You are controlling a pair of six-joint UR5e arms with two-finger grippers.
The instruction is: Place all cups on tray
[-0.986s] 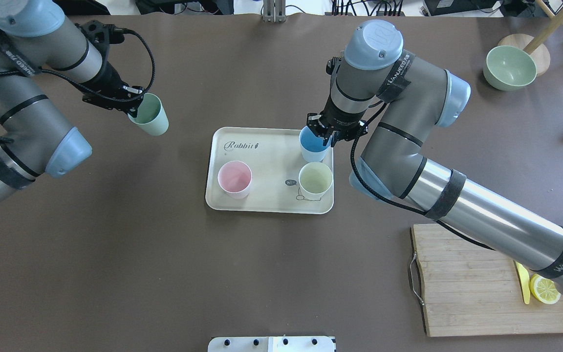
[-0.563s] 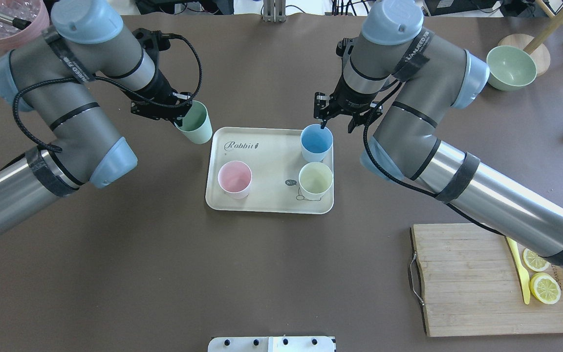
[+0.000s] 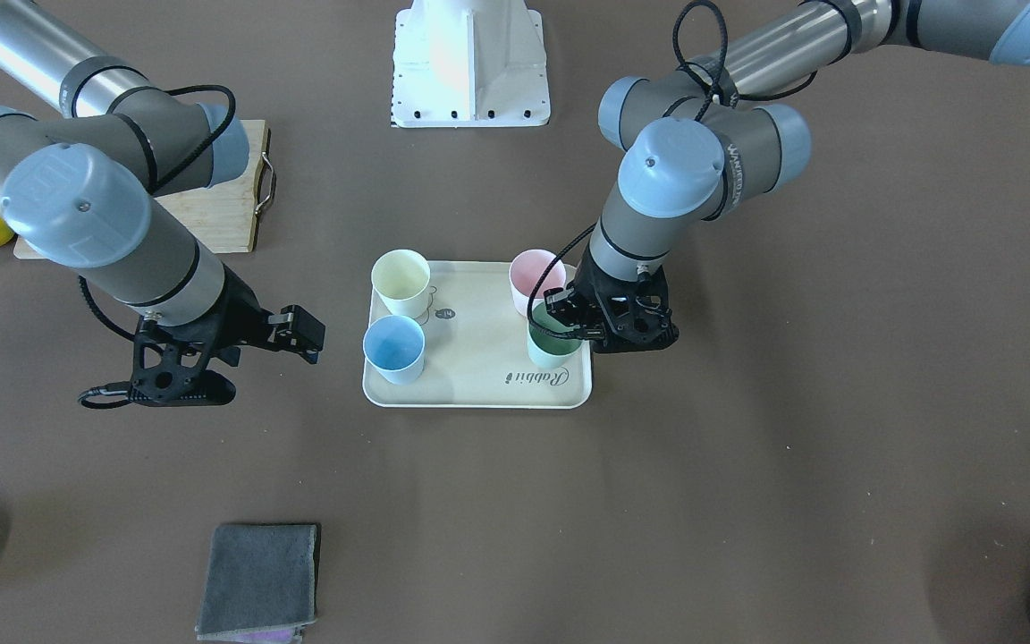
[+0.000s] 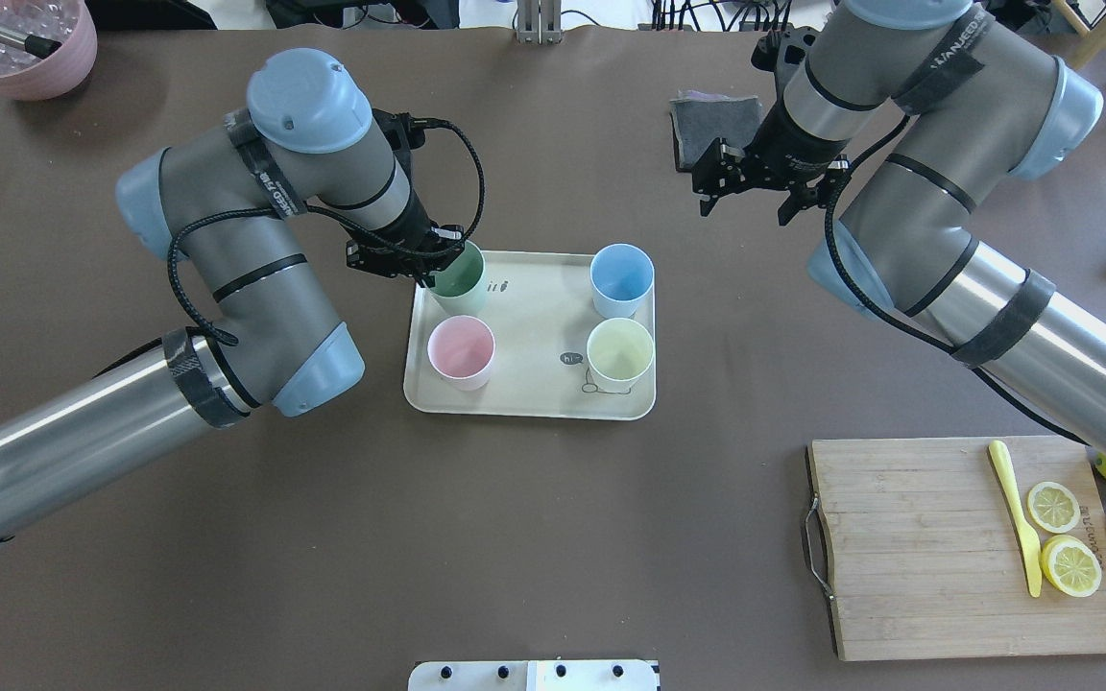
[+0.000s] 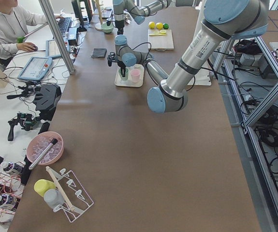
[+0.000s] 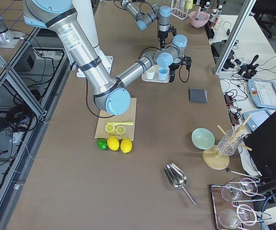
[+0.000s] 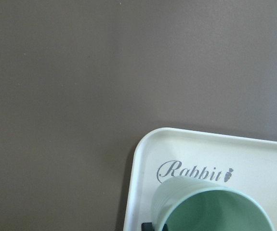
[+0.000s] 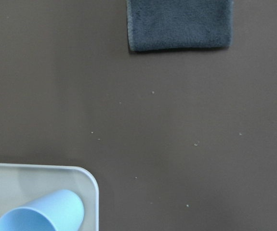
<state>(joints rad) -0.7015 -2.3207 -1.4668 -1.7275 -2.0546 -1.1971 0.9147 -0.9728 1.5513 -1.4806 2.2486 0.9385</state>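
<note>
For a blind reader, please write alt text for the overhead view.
The left hand holds a green cup over a corner of the tray, where a pink cup, a blue cup and a yellow cup stand. The right hand is open, off the tray.

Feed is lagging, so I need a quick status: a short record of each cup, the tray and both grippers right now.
tray: cream, mid-table, three cups standing free on it
blue cup: upright on tray, far right corner in overhead view
yellow cup: upright on tray, near right corner
pink cup: upright on tray, near left
green cup: slightly tilted over tray's far left corner; touchdown unclear
left gripper: shut on green cup's rim
right gripper: open, empty, off the tray near grey cloth
</note>
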